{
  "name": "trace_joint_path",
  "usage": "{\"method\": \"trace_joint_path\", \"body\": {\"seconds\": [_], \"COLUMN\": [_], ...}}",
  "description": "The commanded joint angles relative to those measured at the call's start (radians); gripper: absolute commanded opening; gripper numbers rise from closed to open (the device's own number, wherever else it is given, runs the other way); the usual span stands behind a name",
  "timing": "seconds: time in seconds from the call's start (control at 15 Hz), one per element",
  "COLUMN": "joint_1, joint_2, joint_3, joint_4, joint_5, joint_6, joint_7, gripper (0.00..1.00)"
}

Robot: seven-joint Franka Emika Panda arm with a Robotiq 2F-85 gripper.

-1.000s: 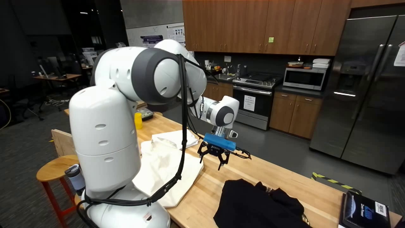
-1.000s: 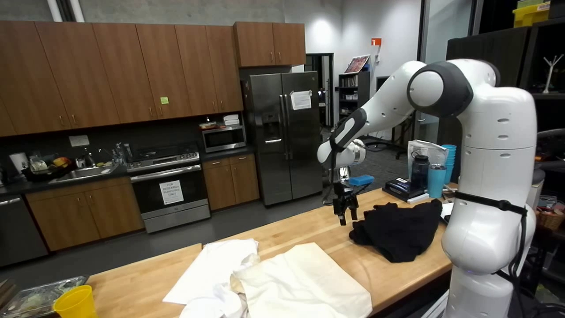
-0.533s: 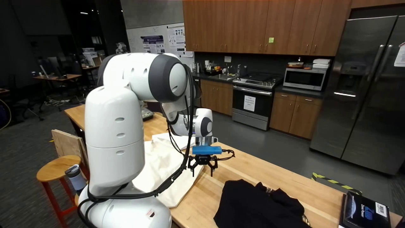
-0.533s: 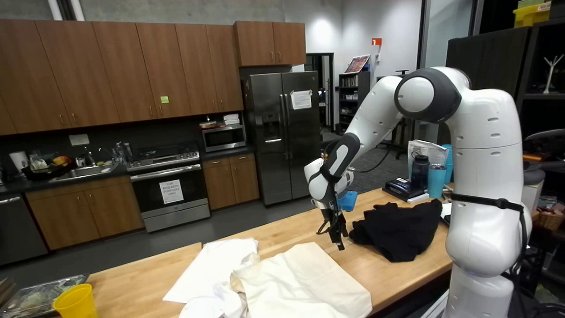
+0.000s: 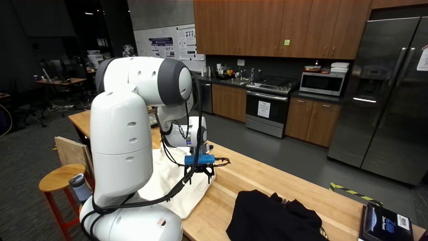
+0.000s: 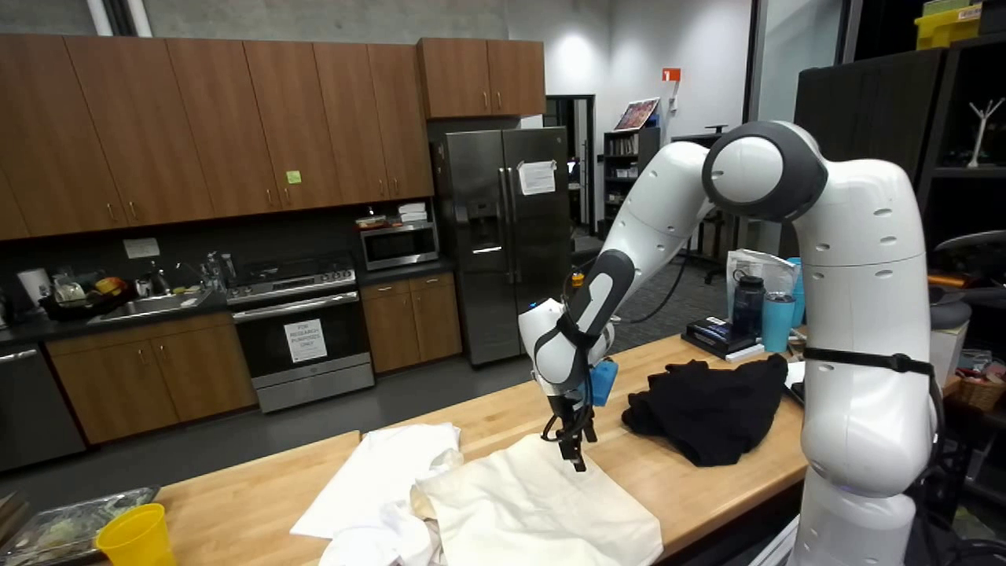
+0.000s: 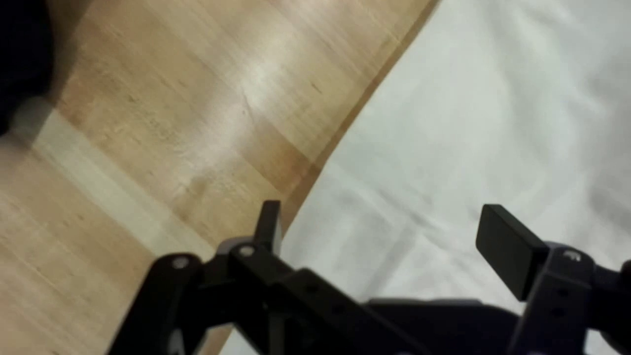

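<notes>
Your black two-fingered gripper [image 7: 382,222] hangs with its jaws spread wide over the wrinkled cream cloth [image 6: 542,511], near the side facing the crumpled black cloth [image 6: 707,413]. The cream one reaches close to the robot-side long edge of your pale wooden counter [image 5: 267,177], with a rumpled white cloth [image 6: 393,472] touching it. The black one lies apart, toward the counter's end, where a black printed box [image 6: 714,334] sits.

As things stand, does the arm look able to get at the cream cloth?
Probably yes: the tool stands open over the edge of the cream cloth, and the wrist view shows nothing lying between them.
</notes>
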Motion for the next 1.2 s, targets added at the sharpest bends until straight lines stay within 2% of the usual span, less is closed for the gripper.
{"method": "trace_joint_path", "body": {"seconds": [0.0, 0.2, 0.53, 0.67, 0.93, 1.0, 1.07, 1.13], "joint_1": [-0.004, 0.005, 0.018, 0.009, -0.021, -0.034, -0.038, -0.040], "joint_2": [0.024, 0.034, 0.066, 0.104, 0.187, 0.201, 0.214, 0.227], "joint_3": [-0.030, -0.063, -0.126, -0.122, -0.073, -0.054, -0.047, -0.043], "joint_4": [0.016, 0.010, 0.013, 0.049, 0.122, 0.139, 0.154, 0.175], "joint_5": [0.002, -0.040, -0.146, -0.115, 0.030, 0.077, 0.103, 0.122], "joint_6": [0.112, 0.252, 0.328, 0.260, 0.101, 0.059, 0.035, 0.004], "joint_7": [0.141, 0.246, 0.343, 0.332, 0.238, 0.198, 0.177, 0.163], "gripper": [1.00, 1.00, 1.00, 1.00, 1.00, 0.75, 0.74, 0.68]}}
